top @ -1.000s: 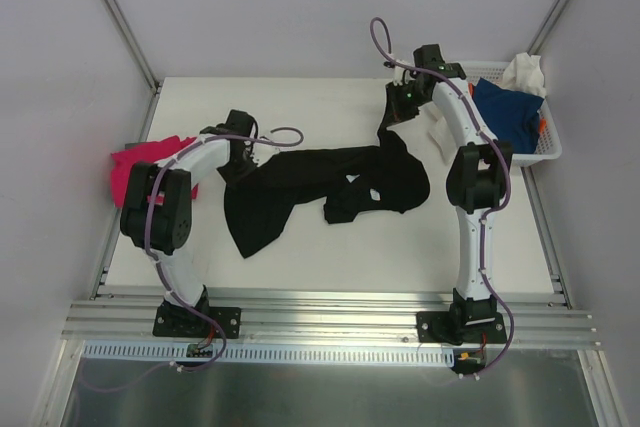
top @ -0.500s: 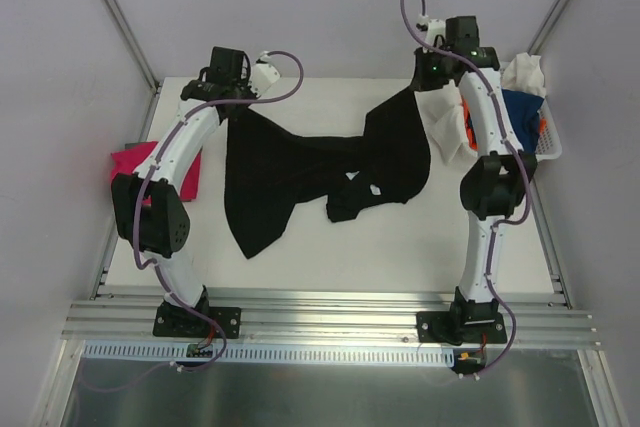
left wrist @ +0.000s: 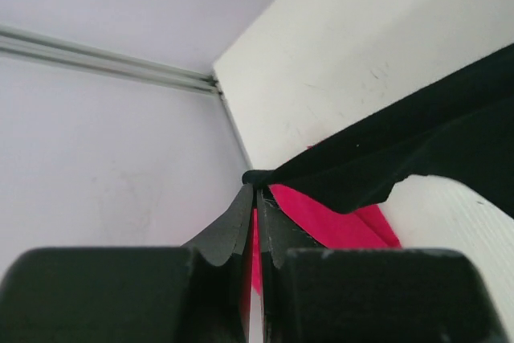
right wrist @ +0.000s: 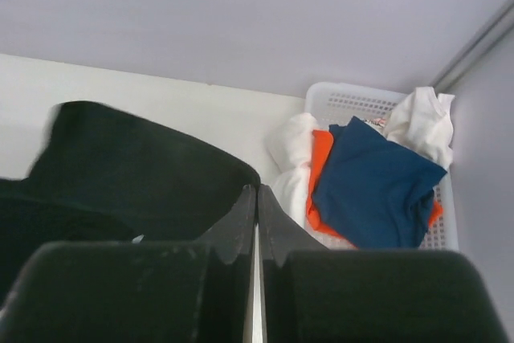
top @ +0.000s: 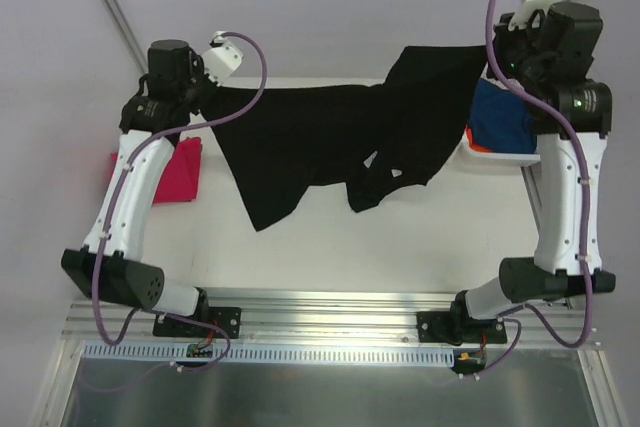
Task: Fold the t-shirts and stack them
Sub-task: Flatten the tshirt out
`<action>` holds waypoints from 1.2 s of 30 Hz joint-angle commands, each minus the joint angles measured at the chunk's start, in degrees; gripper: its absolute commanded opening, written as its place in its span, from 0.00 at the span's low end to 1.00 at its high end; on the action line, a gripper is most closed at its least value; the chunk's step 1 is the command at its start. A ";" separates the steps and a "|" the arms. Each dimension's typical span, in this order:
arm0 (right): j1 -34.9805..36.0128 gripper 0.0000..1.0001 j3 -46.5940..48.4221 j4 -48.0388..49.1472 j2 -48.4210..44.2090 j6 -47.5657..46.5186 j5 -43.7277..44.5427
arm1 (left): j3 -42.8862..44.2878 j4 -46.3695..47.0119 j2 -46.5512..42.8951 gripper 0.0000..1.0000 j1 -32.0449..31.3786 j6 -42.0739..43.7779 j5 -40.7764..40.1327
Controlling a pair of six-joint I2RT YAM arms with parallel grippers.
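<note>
Left fingers (left wrist: 237, 218) clenched on one edge of the black t-shirt (top: 330, 137), right fingers (right wrist: 239, 214) clenched on its opposite edge. The cloth is spread in the air between the two arms over the far side of the counter (top: 420, 247), its lower folds hanging bunched toward the surface; contact there cannot be told. Pink t-shirt (top: 178, 169) lies at the counter's left edge beside the left arm; blue t-shirt (right wrist: 373, 186), orange t-shirt (right wrist: 321, 166) and white t-shirt (right wrist: 424, 122) sit piled in the white basket (right wrist: 353, 102) at far right.
</note>
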 commanded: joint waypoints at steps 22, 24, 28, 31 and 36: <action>-9.52 0.01 2.77 -11.25 -35.73 -3.22 6.66 | 4.83 -0.19 -33.56 0.00 -4.98 2.71 -2.69; -9.52 0.00 4.01 -9.14 -35.20 -6.45 10.09 | 8.86 0.07 -31.29 0.00 -4.98 3.49 -2.68; -9.26 0.01 3.84 -1.49 -32.92 -10.86 13.70 | 13.54 0.34 -26.88 0.00 -4.98 5.86 -2.86; -9.26 0.01 0.86 0.71 -30.98 -12.80 13.88 | 11.97 1.65 -24.60 0.00 -4.89 7.89 -3.03; -9.35 0.01 -12.05 4.57 -28.35 -12.89 10.03 | 0.74 4.56 -22.05 0.00 -4.81 7.89 -1.37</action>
